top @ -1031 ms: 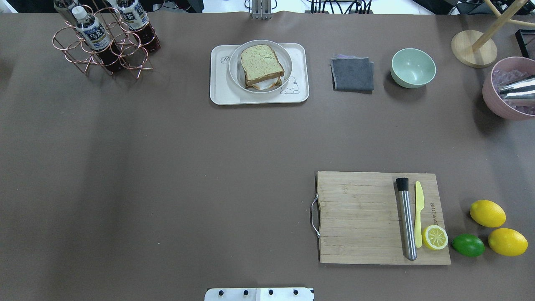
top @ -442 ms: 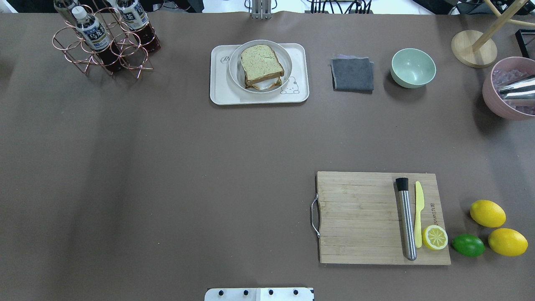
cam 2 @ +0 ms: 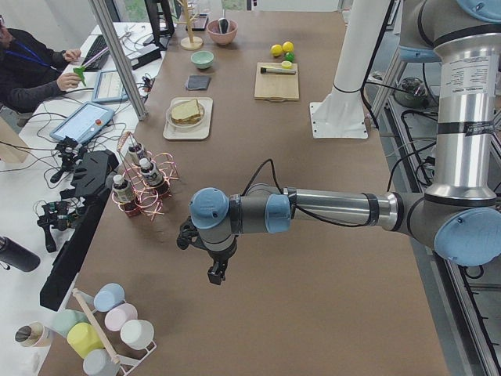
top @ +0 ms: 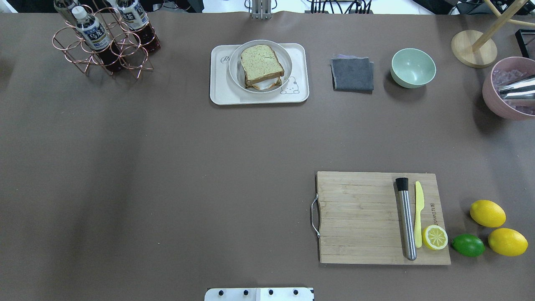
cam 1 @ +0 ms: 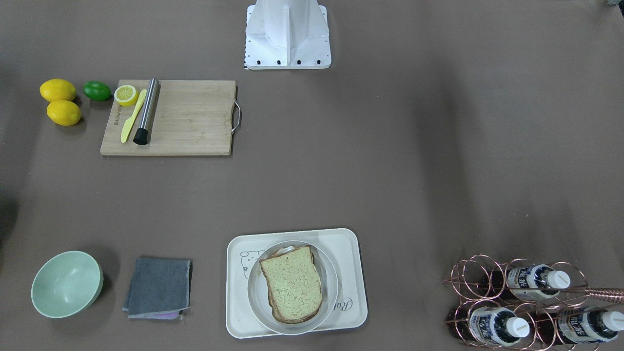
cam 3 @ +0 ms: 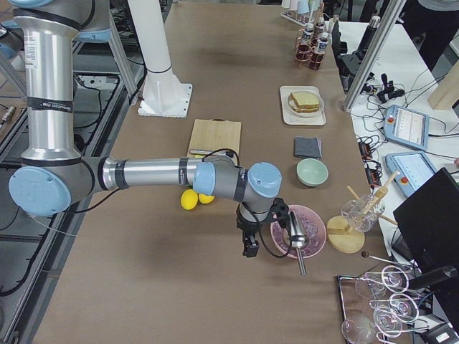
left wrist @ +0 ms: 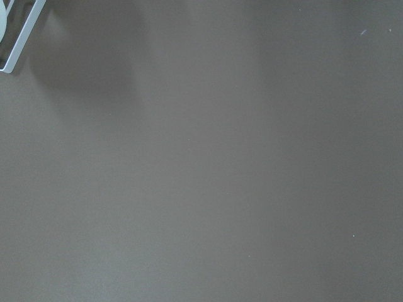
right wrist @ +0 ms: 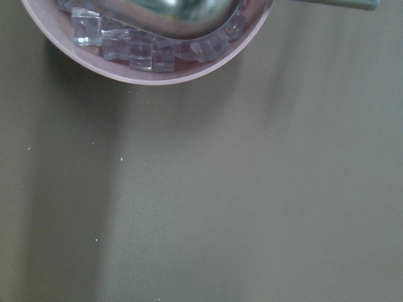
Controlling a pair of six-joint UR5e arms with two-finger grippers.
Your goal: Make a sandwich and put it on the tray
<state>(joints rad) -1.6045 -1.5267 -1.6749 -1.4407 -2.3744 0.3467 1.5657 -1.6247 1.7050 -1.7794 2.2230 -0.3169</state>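
The left hand (cam 2: 216, 272) hangs over the bare brown surface (top: 167, 167) past its left end, pointing down, and whether its fingers are apart or together cannot be told from this side view alone. In the overhead view a copper wire rack (top: 102, 46) of bottles stands at 10 o'clock. At 12 o'clock lies the tray (top: 219, 94). On it sits a round white plate (top: 234, 73) carrying the sandwich (top: 261, 65): two bread slices are stacked, with a bit of white egg (top: 262, 85) showing at the near edge between them. A folded grey cloth (top: 353, 74) and a pale green bowl (top: 413, 67) follow at 1 o'clock, well apart from the tray. At 4 o'clock lies a wooden cutting board (top: 359, 217) bearing a steel rod (top: 406, 221), a yellow knife (top: 418, 213) and a lemon half (top: 434, 237). Just beside it lie a lime (top: 468, 245) and two lemons (top: 487, 213). At 2 o'clock a pink bowl (top: 493, 100) holds ice cubes (right wrist: 141, 50) and a shiny metal utensil (top: 518, 88). The right hand (cam 3: 250, 247) hangs just beside that bowl, holding nothing that shows; its opening cannot be judged either.
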